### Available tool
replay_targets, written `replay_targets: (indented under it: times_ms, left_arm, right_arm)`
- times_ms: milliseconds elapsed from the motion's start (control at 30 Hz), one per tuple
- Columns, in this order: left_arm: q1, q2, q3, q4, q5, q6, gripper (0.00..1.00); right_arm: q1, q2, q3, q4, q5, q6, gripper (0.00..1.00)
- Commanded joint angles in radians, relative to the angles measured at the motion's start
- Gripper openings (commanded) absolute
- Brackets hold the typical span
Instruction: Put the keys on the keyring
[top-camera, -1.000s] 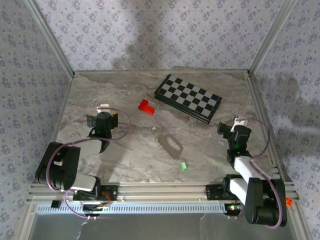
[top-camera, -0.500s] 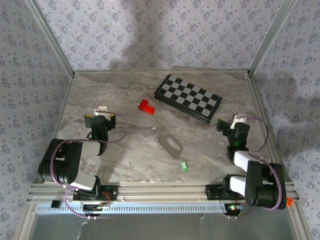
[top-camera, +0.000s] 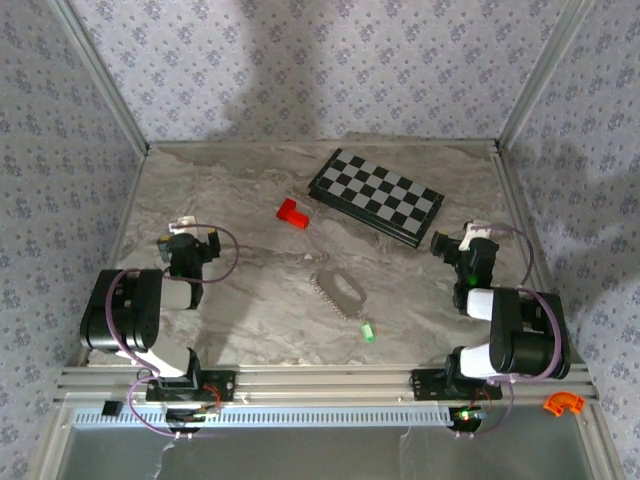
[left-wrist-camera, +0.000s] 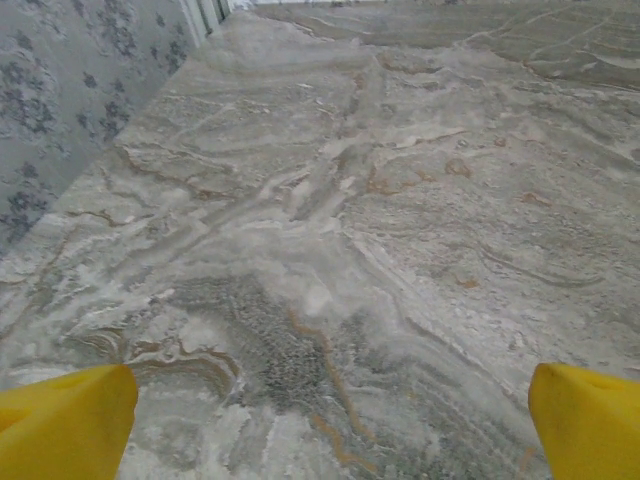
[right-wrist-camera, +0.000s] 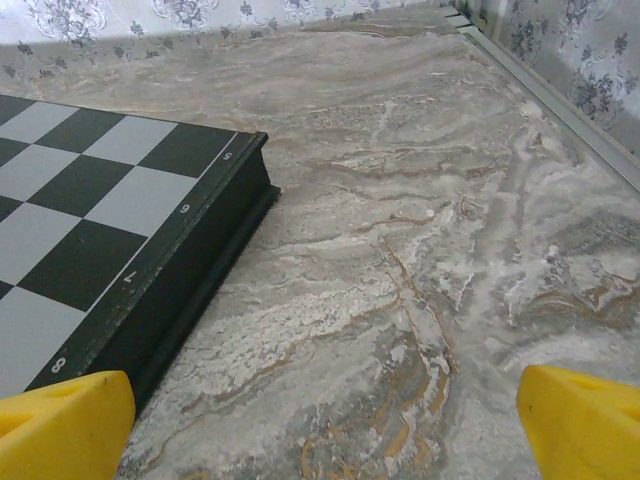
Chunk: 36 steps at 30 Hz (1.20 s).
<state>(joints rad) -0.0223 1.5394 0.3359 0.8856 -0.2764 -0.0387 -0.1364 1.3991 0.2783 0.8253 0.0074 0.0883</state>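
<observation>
The keys, one tiny bright green piece (top-camera: 368, 330), lie on the marble table near the front middle. The keyring (top-camera: 339, 291), a thin silvery toothed loop, lies just up and left of the green piece, apart from it. My left gripper (top-camera: 187, 250) sits low at the left side, far from both; in the left wrist view its yellow fingertips (left-wrist-camera: 65, 420) stand wide apart over bare marble, so the gripper (left-wrist-camera: 330, 425) is open and empty. My right gripper (top-camera: 470, 258) is at the right side, open (right-wrist-camera: 325, 425) with nothing between its fingers.
A black-and-grey chessboard (top-camera: 375, 195) lies at the back middle, its corner (right-wrist-camera: 90, 230) just left of my right gripper. A red block (top-camera: 292, 212) sits left of the board. Patterned walls close the table on three sides. An orange piece (top-camera: 560, 403) rests on the front rail.
Both arms have shifted a little: the left gripper has slid left, the right one slightly up. Keys and keyring have not moved. Both grippers stay open.
</observation>
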Motion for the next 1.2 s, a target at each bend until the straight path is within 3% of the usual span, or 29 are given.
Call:
replay_targets:
  times_ms: [0,100,233,1167]
  left_arm:
    - [0.016,-0.009,0.052,-0.031,0.031,-0.041,1.0]
    - [0.016,-0.007,0.051,-0.028,0.031,-0.04,1.0]
    - [0.015,-0.007,0.05,-0.022,0.031,-0.038,1.0]
    - [0.01,-0.005,0.054,-0.028,0.027,-0.033,1.0]
  right_arm:
    - [0.028,0.02,0.04,0.034,-0.006,-0.032,0.99]
    - [0.082,0.135,0.018,0.2,-0.001,-0.098,1.0]
    - [0.123,0.138,0.103,0.032,0.059,-0.119,1.0]
    - [0.119,0.136,0.101,0.037,0.084,-0.107,1.0]
